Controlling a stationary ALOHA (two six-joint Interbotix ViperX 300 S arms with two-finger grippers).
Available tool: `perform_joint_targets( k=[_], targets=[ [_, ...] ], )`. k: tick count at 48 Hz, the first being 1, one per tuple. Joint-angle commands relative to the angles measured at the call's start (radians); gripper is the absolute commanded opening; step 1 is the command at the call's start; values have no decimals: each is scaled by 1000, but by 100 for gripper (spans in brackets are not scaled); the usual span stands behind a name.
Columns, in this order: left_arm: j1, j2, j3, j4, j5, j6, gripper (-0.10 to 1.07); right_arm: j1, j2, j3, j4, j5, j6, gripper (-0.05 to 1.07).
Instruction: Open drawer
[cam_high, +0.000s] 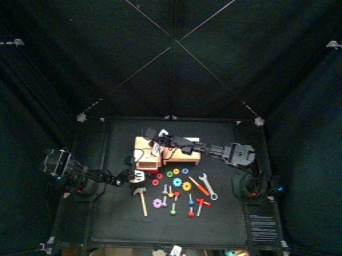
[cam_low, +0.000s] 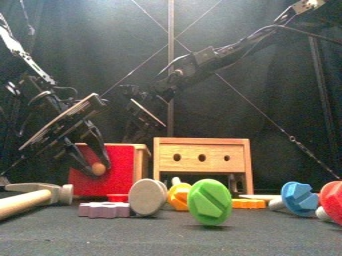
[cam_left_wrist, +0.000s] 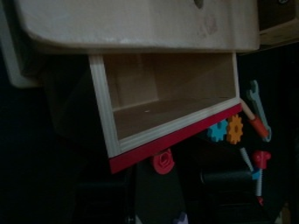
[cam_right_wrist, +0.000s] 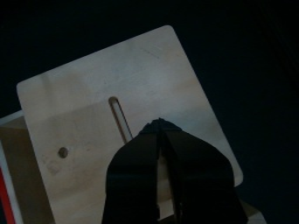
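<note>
**Four cameras around the pale-wood box**

The top view looks down at a slant from far above the pale-wood box. The front view faces it level, near, across the toys. Both wrist views look at the same box very closely, from opposite sides.

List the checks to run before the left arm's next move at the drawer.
1. Pale-wood drawer with the red front pulled out of its box: ok.
2. Left gripper open: ok.
3. Small pale-wood knob free of the left gripper: cannot tell; it sits at the tips of the jaws.
4. Right gripper shut, tip over the flat pale-wood box top: ok; contact cannot be told.
5. Drawer interior free of objects: ok for the visible part.
6. Room beside the drawer front: not ok, blue and orange toy gears lie close by.
</note>
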Motion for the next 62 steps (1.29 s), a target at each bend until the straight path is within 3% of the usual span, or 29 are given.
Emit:
perform_joint_targets(
  k=[1, 62],
  targets=[
    [-20, -15, -17, 0, 2, 3, 62, -2, -29, -17, 2, 6, 0, 2],
    [-132, -32, -14, -81, 5, 3, 62, -2, -28, -17, -3, 6, -2, 2]
  ],
)
